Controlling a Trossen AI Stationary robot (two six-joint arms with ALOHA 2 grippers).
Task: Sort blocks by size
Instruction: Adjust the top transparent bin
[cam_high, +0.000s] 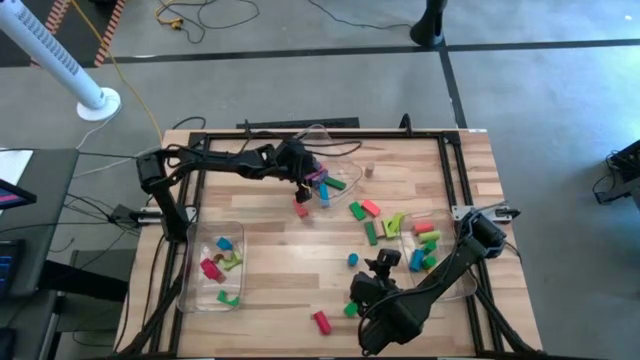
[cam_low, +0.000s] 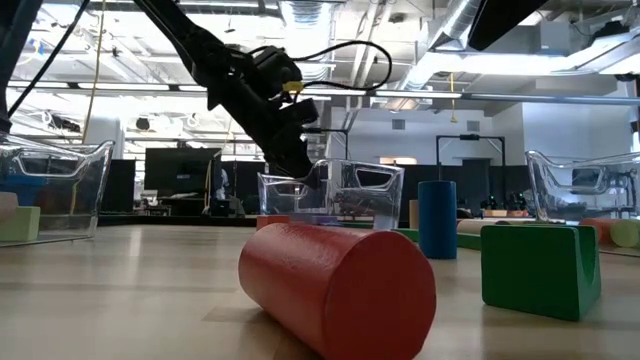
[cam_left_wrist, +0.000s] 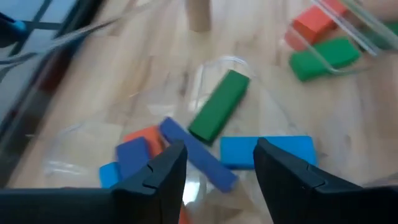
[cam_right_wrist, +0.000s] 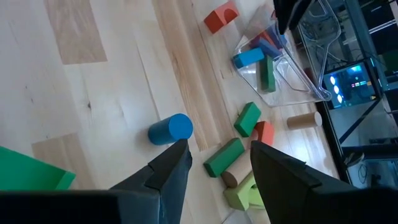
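**Left claw over the far bin, fingers parted, nothing seen held**

The far clear bin (cam_high: 322, 160) could be nudged or tipped by the left claw (cam_high: 304, 187) hanging just over its contents. That bin holds the long pieces: a green bar (cam_left_wrist: 219, 104), a blue bar (cam_left_wrist: 266, 151), a dark blue bar (cam_left_wrist: 198, 154). The left bin (cam_high: 205, 268) holds several small blocks, the right bin (cam_high: 420, 245) a few more. Loose blocks (cam_high: 365, 222) lie between the bins. The right claw (cam_high: 383, 263) waits nearer, fingers apart and empty, beside a blue cylinder (cam_right_wrist: 170, 129) that could roll if brushed.

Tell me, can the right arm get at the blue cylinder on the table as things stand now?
Probably yes. The right gripper is open and empty, and the blue cylinder lies just ahead on bare wood, nothing between them.
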